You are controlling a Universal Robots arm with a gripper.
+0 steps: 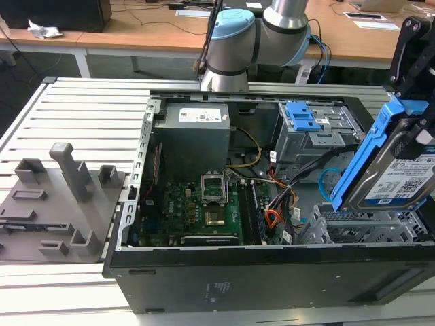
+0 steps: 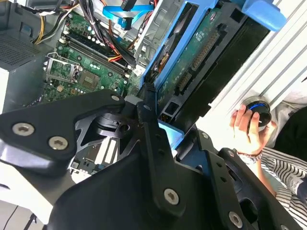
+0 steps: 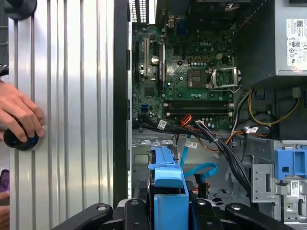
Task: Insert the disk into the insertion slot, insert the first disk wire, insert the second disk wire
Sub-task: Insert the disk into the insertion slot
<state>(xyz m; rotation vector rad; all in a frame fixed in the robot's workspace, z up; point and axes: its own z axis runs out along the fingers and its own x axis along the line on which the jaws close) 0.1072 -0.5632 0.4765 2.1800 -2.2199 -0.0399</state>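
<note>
The disk (image 1: 402, 178), a silver drive with a white label in a bright blue frame, hangs tilted at the exterior view's right, over the case's near right corner. My gripper (image 1: 410, 102) is shut on the frame's upper end. Just below the disk lies the insertion slot (image 1: 353, 231), a silver perforated bay. Both wrist views show my gripper (image 3: 170, 207) (image 2: 160, 129) clamped on the disk's blue frame (image 3: 167, 176), and the second also shows the disk's green board underside (image 2: 192, 62). The second disk wire (image 1: 329, 178) (image 3: 201, 170) (image 2: 122, 12), a light-blue flat cable, loops beside the bay. I cannot pick out the first disk wire among the cables.
The open computer case (image 1: 272, 272) holds a motherboard (image 1: 197, 210), a power supply (image 1: 194, 132), a grey cage with blue tabs (image 1: 309, 122) and orange-red wires (image 1: 274, 217). A grey fixture plate (image 1: 61, 197) lies at the exterior view's left. A person's hand (image 3: 19, 120) (image 2: 244, 122) rests on a black knob.
</note>
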